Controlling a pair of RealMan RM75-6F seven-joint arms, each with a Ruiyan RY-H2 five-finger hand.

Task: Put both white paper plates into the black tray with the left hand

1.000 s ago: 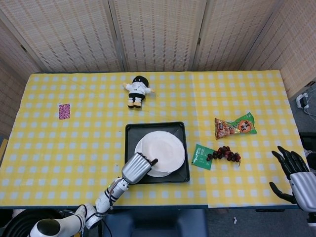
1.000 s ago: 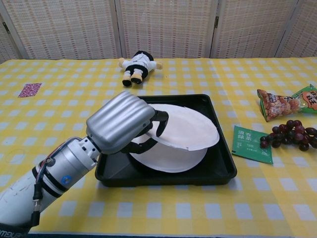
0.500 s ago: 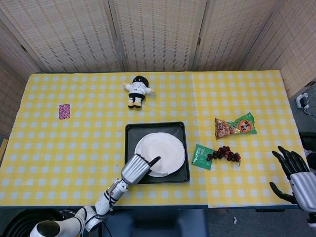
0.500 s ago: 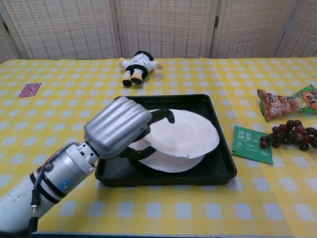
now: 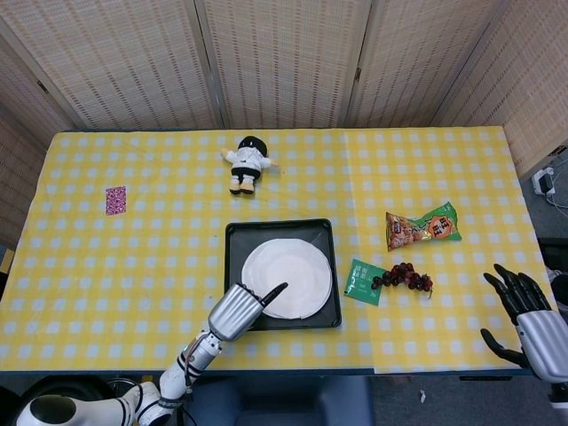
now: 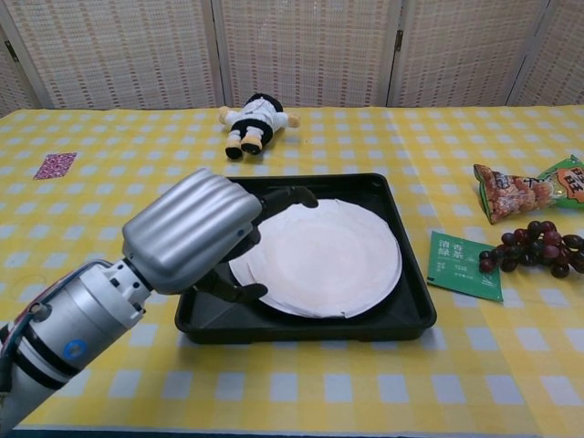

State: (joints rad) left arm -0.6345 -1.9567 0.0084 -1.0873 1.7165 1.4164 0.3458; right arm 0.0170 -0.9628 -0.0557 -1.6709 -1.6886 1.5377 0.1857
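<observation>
Hovering left robot hand (image 6: 196, 228), fingers apart, holding nothing, beside white paper plates (image 6: 319, 257)

Staged test room: woven screens (image 5: 284, 62), gingham-clothed table (image 5: 133, 266).

The lower white paper plate (image 6: 245, 266) is almost wholly covered by the upper white paper plate (image 6: 324, 258); only a thin crescent of it is seen at the left. The far-left part of the black rectangular tray (image 6: 401, 315) is hidden behind the silver left hand (image 6: 196, 233) in the chest view, and whether the fingers are touching the plates cannot be told. The right hand (image 5: 525, 312) is cut off by the lower right corner of the head view and is not shown in the chest view. The green and orange snack bag (image 6: 534, 190) is cropped by the chest view's right edge. The fine print on the small green packet (image 5: 363, 280) is too small to be read.
</observation>
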